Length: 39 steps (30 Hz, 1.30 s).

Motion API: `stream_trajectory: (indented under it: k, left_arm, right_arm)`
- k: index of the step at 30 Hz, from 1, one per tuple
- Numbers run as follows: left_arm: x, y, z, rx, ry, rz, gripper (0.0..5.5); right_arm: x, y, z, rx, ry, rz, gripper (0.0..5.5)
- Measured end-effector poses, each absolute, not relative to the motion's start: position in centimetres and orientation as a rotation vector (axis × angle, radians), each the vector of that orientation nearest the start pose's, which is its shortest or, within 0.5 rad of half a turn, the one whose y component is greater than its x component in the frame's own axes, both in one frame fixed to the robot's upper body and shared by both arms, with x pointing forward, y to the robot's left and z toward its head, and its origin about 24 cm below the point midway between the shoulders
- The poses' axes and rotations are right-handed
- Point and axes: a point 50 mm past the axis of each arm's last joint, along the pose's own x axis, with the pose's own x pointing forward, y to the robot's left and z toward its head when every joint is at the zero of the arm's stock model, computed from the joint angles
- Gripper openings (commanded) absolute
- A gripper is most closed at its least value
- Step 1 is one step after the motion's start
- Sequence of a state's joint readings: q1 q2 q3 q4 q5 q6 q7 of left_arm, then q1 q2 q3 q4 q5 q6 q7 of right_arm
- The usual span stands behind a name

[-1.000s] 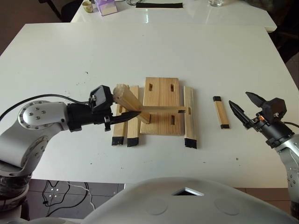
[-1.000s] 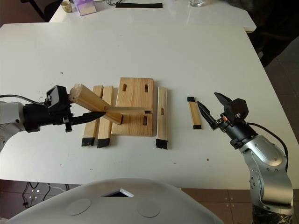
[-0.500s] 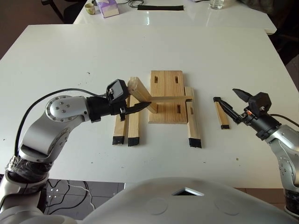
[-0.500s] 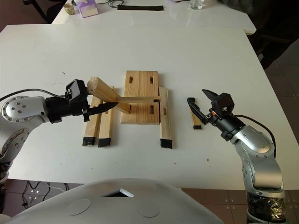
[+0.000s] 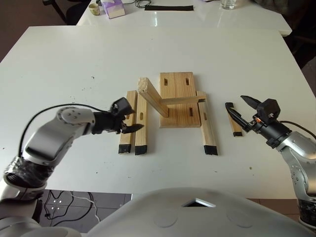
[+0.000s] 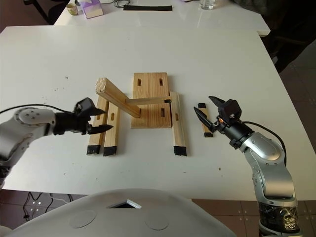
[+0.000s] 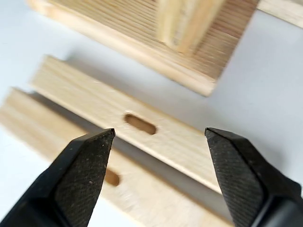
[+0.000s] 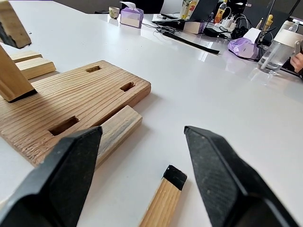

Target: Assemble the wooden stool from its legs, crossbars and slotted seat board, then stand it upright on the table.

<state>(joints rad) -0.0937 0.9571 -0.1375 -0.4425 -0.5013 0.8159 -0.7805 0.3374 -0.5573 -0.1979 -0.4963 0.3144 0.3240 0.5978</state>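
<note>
The slotted seat board (image 5: 178, 89) lies flat mid-table. One leg (image 5: 152, 98) stands tilted with its black foot on the board, and a crossbar (image 5: 181, 100) sticks out from it towards a leg (image 5: 206, 126) lying along the board's right edge. Two more legs (image 5: 141, 123) lie flat to the left. My left gripper (image 5: 132, 120) hovers open just over them, and its wrist view has a slotted leg (image 7: 140, 124) between the open fingers (image 7: 83, 177). A short crossbar (image 5: 234, 121) with black ends lies to the right. My right gripper (image 5: 238, 106) is open just above it.
A second white table (image 5: 197, 12) stands behind with a purple box (image 5: 112, 7), a cup (image 5: 93, 7), a glass (image 5: 227, 3) and a black strip (image 5: 168, 7). Bare white tabletop (image 5: 74, 54) surrounds the parts on all sides.
My left gripper has let go of the tilted leg and drawn back down over the two flat legs. The leg stays tilted on the board. The right gripper has edged closer to the short crossbar.
</note>
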Motion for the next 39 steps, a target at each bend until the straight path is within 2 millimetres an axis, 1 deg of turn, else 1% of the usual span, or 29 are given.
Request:
stream_trajectory:
  k: [4,6,8,10,12,15,20,23,27,30,32,33,35,37,38,39]
  left_arm:
    - [21.5,21.1,12.7,0.347,0.622,-0.892,3.5]
    - [20.7,21.5,13.2,0.349,0.633,-0.851,3.5]
    - [19.6,21.9,12.5,0.336,0.699,-0.8,3.5]
    - [18.8,22.5,11.2,0.273,0.777,-0.69,3.5]
    - [18.5,22.8,10.2,0.216,0.807,-0.582,3.5]
    - [18.2,22.5,9.3,0.179,0.826,-0.51,3.5]
    - [18.0,21.4,8.6,0.142,0.842,-0.516,3.5]
    - [17.8,21.1,8.5,0.137,0.85,-0.525,3.5]
    - [17.6,21.3,8.3,0.149,0.874,-0.537,3.5]
    - [16.8,21.9,7.5,0.176,0.942,-0.547,3.5]
    - [17.0,22.6,7.3,0.193,0.943,-0.526,3.5]
    - [17.4,23.3,7.2,0.215,0.942,-0.495,3.5]
    - [18.0,24.1,7.0,0.227,0.934,-0.46,3.5]
    - [18.9,24.7,6.9,0.228,0.914,-0.435,3.24]
    - [19.2,24.9,6.9,0.229,0.904,-0.429,2.99]
    - [19.8,25.1,6.8,0.23,0.881,-0.419,2.85]
  right_arm:
    - [17.3,-23.4,9.1,-0.251,0.223,0.504,3.18]
    - [16.6,-23.8,9.1,-0.256,0.233,0.477,3.18]
    - [15.8,-24.1,8.8,-0.25,0.253,0.45,3.18]
    - [15.3,-24.2,8.5,-0.242,0.267,0.429,3.18]
    - [15.3,-24.0,8.7,-0.241,0.251,0.423,3.18]
    - [15.6,-23.8,8.9,-0.246,0.228,0.416,3.18]
    - [16.1,-23.2,9.0,-0.245,0.21,0.435,3.18]
    - [16.1,-23.3,8.8,-0.246,0.215,0.432,3.18]
    - [16.1,-23.3,8.8,-0.246,0.217,0.428,3.18]
    - [15.9,-23.2,8.6,-0.236,0.216,0.413,3.18]
    - [15.8,-23.0,8.5,-0.235,0.216,0.408,3.18]
    - [15.6,-22.9,8.4,-0.232,0.221,0.406,3.18]
    - [15.5,-22.8,8.2,-0.227,0.228,0.403,3.18]
    - [15.5,-22.7,8.1,-0.229,0.227,0.403,3.18]
    - [15.5,-22.7,8.1,-0.231,0.225,0.403,3.18]
    - [15.5,-22.6,8.1,-0.234,0.221,0.406,3.18]
